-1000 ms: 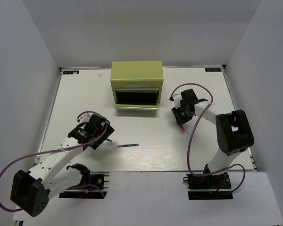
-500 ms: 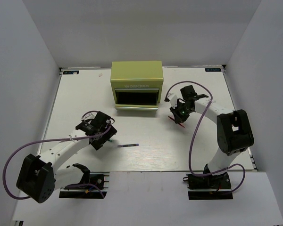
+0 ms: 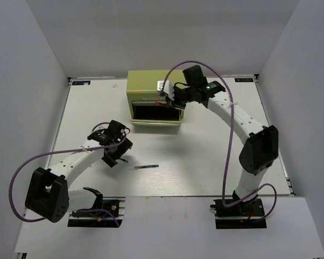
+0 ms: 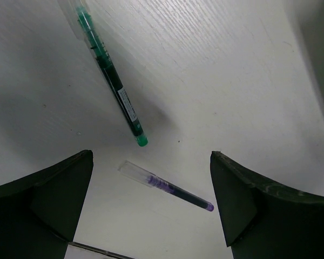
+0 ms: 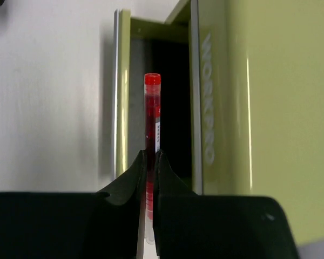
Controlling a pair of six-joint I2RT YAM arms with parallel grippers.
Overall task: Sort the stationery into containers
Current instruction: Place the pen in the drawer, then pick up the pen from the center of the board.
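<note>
My right gripper (image 5: 150,157) is pinched tight on the red pen (image 5: 152,110). Its fingers meet around the lower barrel, and the red rear end sticks straight out past them. In the wrist view the pen lines up with the dark opening of the pulled-out drawer (image 5: 164,108) of the yellow-green chest (image 5: 270,118), whose embossed lettering runs along the panel just beside it. From above, this gripper hangs at the chest's front edge, over the open drawer, toward the back of the tabletop (image 3: 205,156).

My left gripper (image 4: 151,167) stands wide and holds nothing, low over the left-centre of the tabletop. Two pens lie on the surface ahead of its fingers, close together but not touching. One is the black pen with the green tip (image 4: 114,86), slanting away from me. The other, nearer, is a dark pen (image 4: 167,186) with a clear cap — it lies crosswise in the gap between the fingers. In the overhead view the dark pen rests just to the right of this gripper, well in front of the chest.
</note>
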